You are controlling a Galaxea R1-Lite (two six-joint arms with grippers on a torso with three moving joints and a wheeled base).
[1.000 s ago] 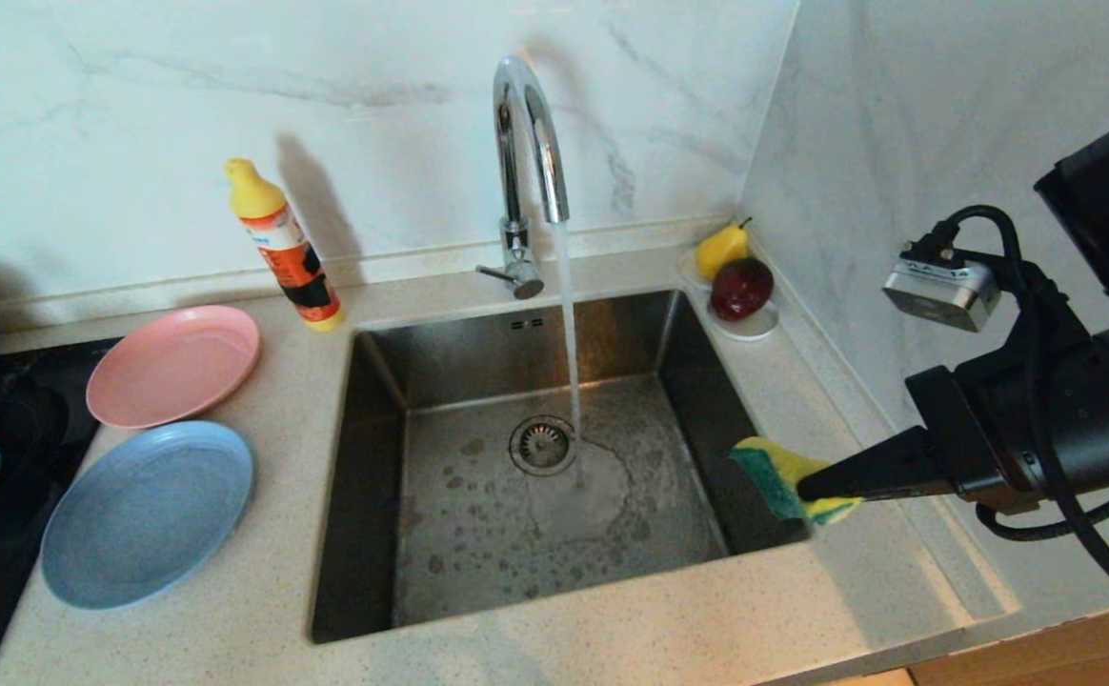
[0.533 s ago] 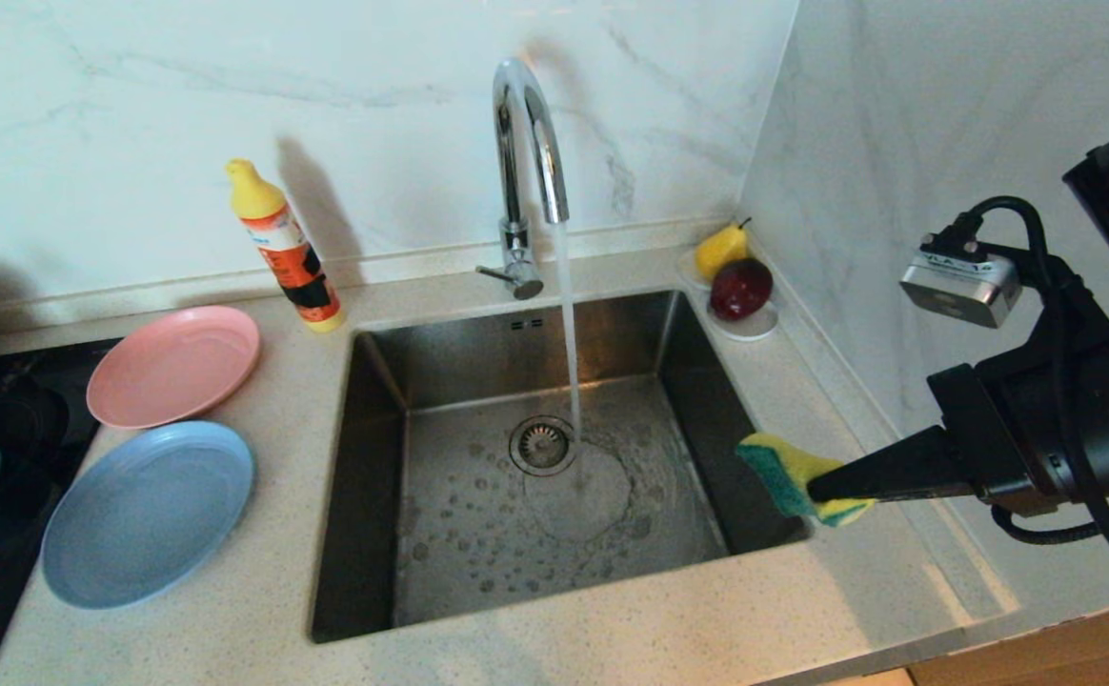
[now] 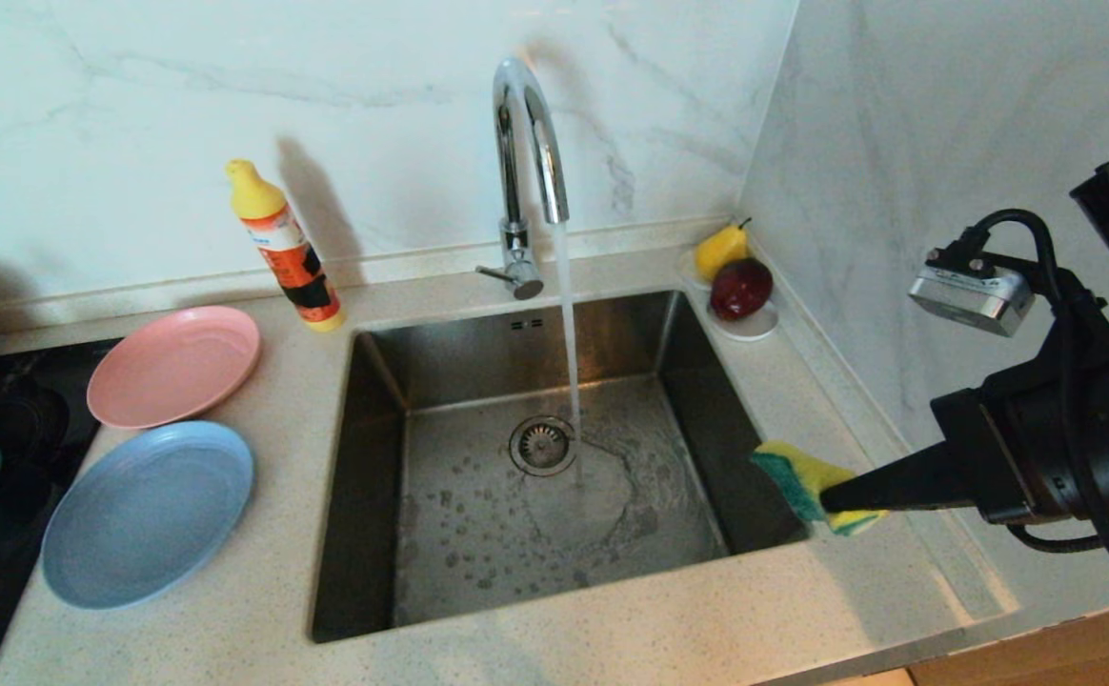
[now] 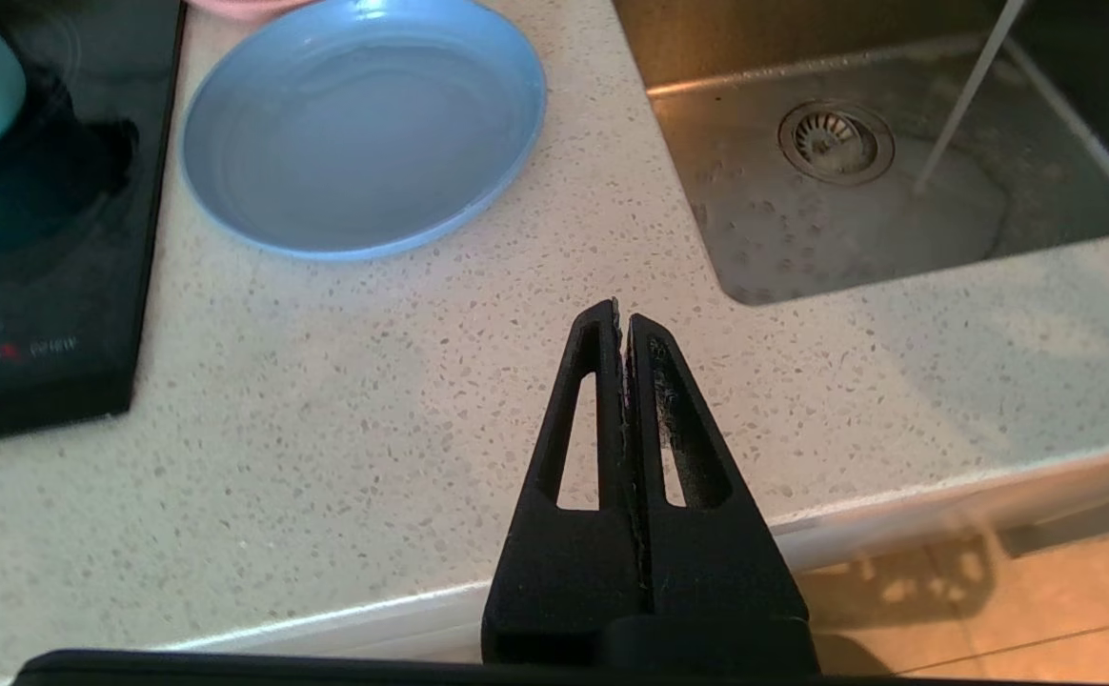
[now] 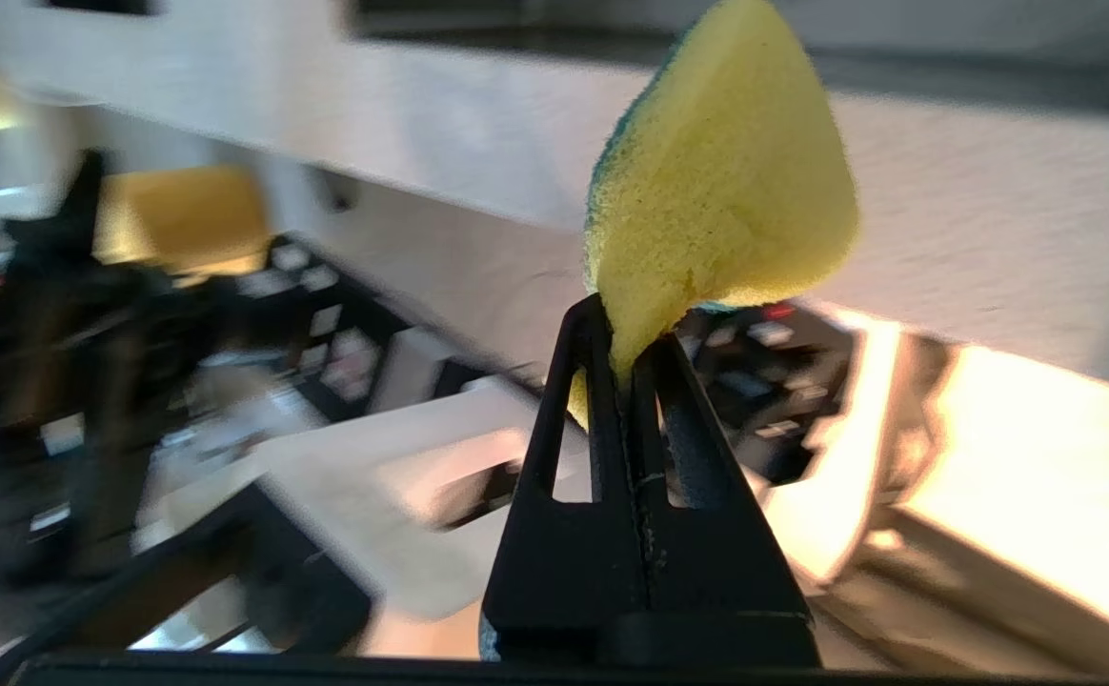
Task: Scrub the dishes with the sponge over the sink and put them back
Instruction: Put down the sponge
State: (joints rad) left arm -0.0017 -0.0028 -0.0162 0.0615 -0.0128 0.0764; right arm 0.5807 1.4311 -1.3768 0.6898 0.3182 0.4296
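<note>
Running water falls from the tap (image 3: 528, 143) into the sink (image 3: 478, 514). On the table (image 3: 231, 629) left of it lie the pale-blue plate (image 3: 147, 514) and pink plate (image 3: 173, 365). The right gripper (image 3: 836, 497) pinches the sponge (image 3: 807, 481) at the sink's right rim. The left gripper (image 4: 620, 319), pressed together and empty, hovers over the table's front edge.

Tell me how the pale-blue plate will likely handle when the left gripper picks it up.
The pale-blue plate looks thin and rigid, so it is probably light and will not flop. It lies flat on the counter with a low rim, so getting a finger under it may be awkward. Its smooth surface may be slippery.
</note>
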